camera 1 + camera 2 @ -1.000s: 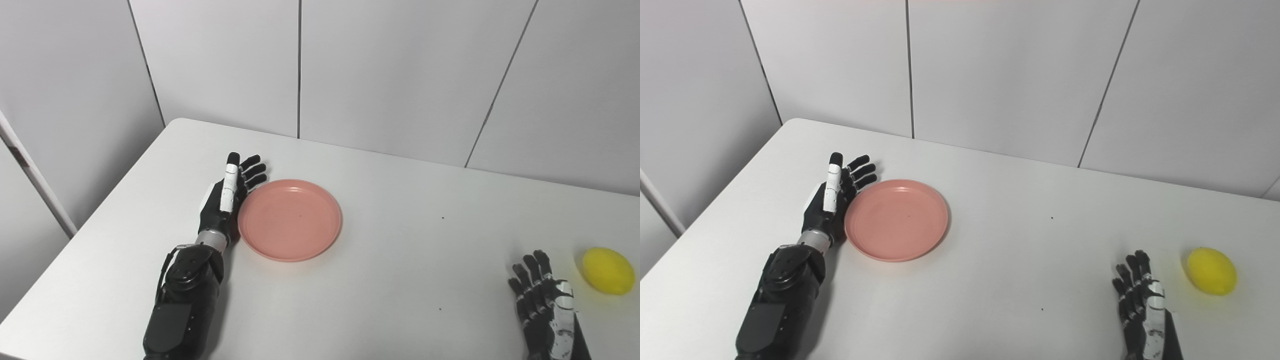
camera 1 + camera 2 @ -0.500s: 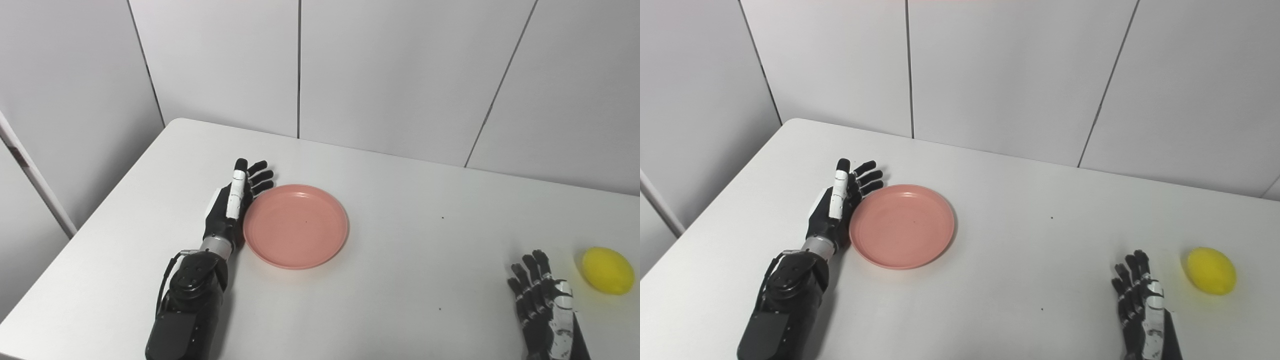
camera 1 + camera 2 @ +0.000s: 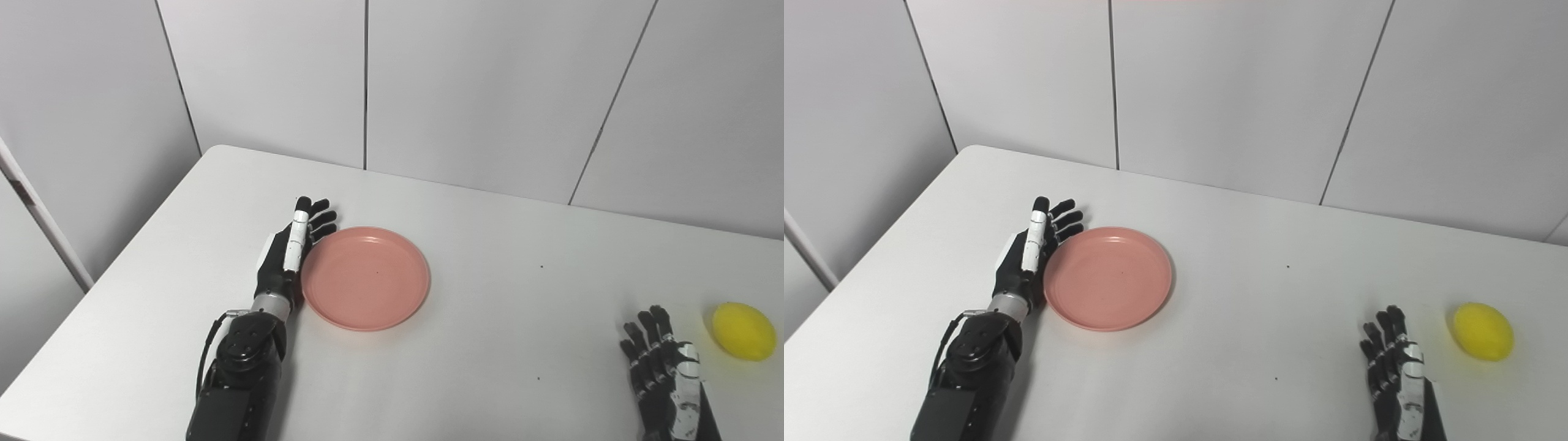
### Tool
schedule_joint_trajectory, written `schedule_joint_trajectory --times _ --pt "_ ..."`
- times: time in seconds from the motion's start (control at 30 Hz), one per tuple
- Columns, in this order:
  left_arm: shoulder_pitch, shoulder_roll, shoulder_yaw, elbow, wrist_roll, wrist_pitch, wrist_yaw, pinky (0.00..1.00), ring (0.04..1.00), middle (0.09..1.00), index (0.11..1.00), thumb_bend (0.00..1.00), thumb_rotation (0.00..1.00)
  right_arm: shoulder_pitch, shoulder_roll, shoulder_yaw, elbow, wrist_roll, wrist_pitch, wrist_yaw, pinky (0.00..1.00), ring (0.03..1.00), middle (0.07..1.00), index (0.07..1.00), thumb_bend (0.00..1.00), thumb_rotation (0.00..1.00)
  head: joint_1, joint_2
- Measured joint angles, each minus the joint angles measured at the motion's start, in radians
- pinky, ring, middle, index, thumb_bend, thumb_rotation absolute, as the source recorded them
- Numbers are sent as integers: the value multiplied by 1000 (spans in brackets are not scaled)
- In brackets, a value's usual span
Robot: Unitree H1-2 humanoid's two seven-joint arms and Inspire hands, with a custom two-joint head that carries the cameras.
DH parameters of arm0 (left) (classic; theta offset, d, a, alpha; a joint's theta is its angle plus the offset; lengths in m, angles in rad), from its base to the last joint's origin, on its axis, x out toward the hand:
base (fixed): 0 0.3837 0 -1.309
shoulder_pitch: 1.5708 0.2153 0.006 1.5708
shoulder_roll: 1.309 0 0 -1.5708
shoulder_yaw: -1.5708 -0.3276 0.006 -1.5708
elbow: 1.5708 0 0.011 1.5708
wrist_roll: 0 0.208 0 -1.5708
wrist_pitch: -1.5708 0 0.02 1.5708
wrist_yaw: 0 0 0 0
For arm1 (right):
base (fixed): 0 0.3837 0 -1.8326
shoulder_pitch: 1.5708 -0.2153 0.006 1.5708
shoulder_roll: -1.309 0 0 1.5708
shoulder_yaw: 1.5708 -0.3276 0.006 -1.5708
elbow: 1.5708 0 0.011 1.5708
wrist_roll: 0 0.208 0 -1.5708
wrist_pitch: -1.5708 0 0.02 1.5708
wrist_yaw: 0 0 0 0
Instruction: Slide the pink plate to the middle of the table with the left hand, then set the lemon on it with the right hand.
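Note:
The round pink plate (image 3: 365, 277) lies flat on the white table (image 3: 490, 318), left of its middle. My left hand (image 3: 289, 253) stands on edge against the plate's left rim, open, fingers straight and pointing away from me. The yellow lemon (image 3: 744, 331) rests near the table's right side. My right hand (image 3: 661, 370) lies open at the bottom right, just left of the lemon and apart from it, holding nothing.
Grey wall panels (image 3: 490, 92) rise right behind the table's far edge. The table's left edge runs diagonally past my left forearm (image 3: 242, 367). A few small dark specks dot the tabletop between plate and lemon.
My left hand has pushed the pink plate a little to the right and slightly toward me, staying against its left rim. The right hand and lemon have stayed put.

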Motion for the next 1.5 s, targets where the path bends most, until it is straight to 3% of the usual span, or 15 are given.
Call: schedule_joint_trajectory --times 0.47,0.67,0.87,1.4,1.5 --pt "28 -42 -43 -37 46 0 19 811 829 818 817 738 1000 1 2 7 -4 1 0 0 1000 966 991 979 707 1000 -6 9" --pt "38 -60 -54 -47 48 0 19 771 800 796 806 703 1000 3 3 11 -7 0 0 0 1000 967 993 982 700 1000 -14 8" --pt "45 -68 -69 -50 48 -5 19 798 794 781 785 735 996 4 9 11 -11 0 1 -8 1000 966 991 985 706 1000 -17 11" --pt "61 -97 -135 -45 70 -38 8 698 795 778 766 728 946 7 12 22 -16 -2 1 -11 1000 965 988 977 709 1000 -26 17" --pt "66 -115 -157 -48 69 -38 -7 739 805 787 761 740 939 7 15 26 -17 -1 2 -12 1000 965 988 976 709 1000 -28 18"
